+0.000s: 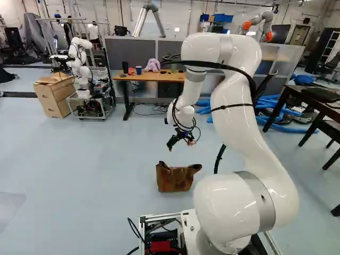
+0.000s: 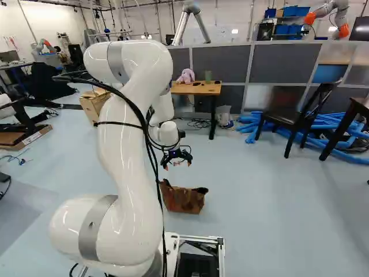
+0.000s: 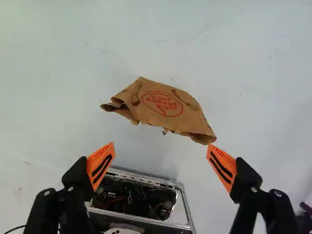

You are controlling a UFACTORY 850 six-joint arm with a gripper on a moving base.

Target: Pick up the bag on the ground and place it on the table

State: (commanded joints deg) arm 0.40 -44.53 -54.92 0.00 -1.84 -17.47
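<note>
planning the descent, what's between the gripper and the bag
Nothing shows between the gripper and the brown bag; the left base view shows only bare floor behind that gap.

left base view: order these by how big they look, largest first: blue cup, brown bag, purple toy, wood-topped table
1. wood-topped table
2. brown bag
3. purple toy
4. blue cup
The bag is nearer the camera, which makes it look larger.

Below the open gripper (image 2: 177,165) a bag (image 2: 183,199) lies on the floor (image 2: 259,202), with a table (image 2: 199,89) holding a soft toy (image 2: 185,76) beyond the gripper and a chair (image 2: 283,115) ahead to its right.
</note>
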